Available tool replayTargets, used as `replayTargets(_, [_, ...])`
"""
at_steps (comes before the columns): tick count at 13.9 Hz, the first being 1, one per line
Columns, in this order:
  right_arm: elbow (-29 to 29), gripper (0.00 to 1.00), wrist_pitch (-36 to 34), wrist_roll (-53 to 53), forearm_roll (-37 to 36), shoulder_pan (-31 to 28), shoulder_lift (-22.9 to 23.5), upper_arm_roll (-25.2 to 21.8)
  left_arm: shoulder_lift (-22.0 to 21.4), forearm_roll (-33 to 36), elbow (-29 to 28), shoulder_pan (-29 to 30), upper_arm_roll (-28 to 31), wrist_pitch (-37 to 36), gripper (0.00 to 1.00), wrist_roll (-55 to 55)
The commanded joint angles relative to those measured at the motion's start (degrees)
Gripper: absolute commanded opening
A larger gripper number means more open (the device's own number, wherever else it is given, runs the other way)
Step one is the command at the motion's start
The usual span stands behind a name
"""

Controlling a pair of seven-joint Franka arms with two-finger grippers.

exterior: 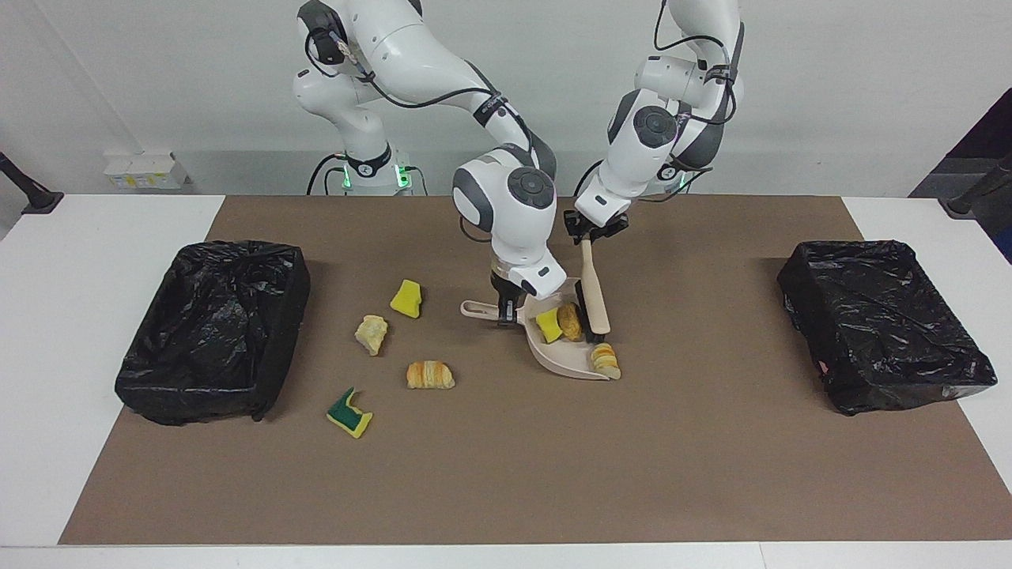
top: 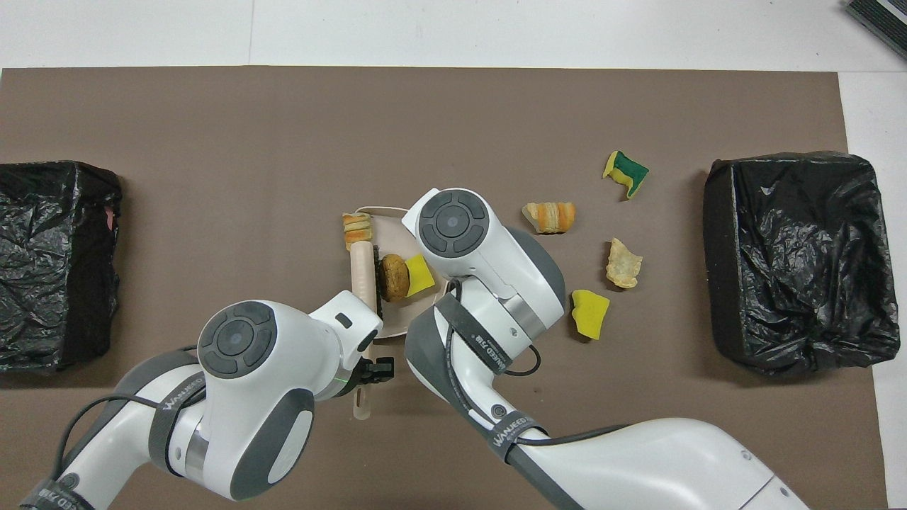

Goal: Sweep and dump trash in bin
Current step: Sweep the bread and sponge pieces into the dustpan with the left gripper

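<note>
My right gripper is shut on the handle of the beige dustpan, which rests on the mat mid-table. My left gripper is shut on the brush, whose head sits inside the pan. A yellow sponge bit and a croissant lie in the pan. Another croissant sits at the pan's lip. More trash lies toward the right arm's end: a yellow sponge, a bread chunk, a croissant and a green-and-yellow sponge.
Two black-lined bins stand on the mat, one at the right arm's end and one at the left arm's end. The brown mat covers most of the white table.
</note>
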Motion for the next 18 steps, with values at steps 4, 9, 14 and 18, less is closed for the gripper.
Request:
replayTargets(4, [-2.59,0.0,1.81,1.65,-0.24,0.13,-1.1,0.37,-0.56,0.8,8.91,4.24,1.4,-14.76,0.0,2.77])
replayTargets(9, [-2.59,0.0,1.73,1.65,-0.24,0.05,-1.1,0.37,6.35,8.78,11.19,11.02,1.32,-6.18,0.0,19.45])
replayTargets(14, [-2.68,0.0,1.81,1.65,-0.24,0.05,-1.1,0.45,9.81,10.3,10.16,11.2,1.23,-3.53,0.0,22.99])
replayTargets(18, [-2.94,0.0,1.73,1.65,-0.24,0.05,-1.27,0.37,8.84,9.6,10.14,9.36,0.88,-9.92,0.0,22.03])
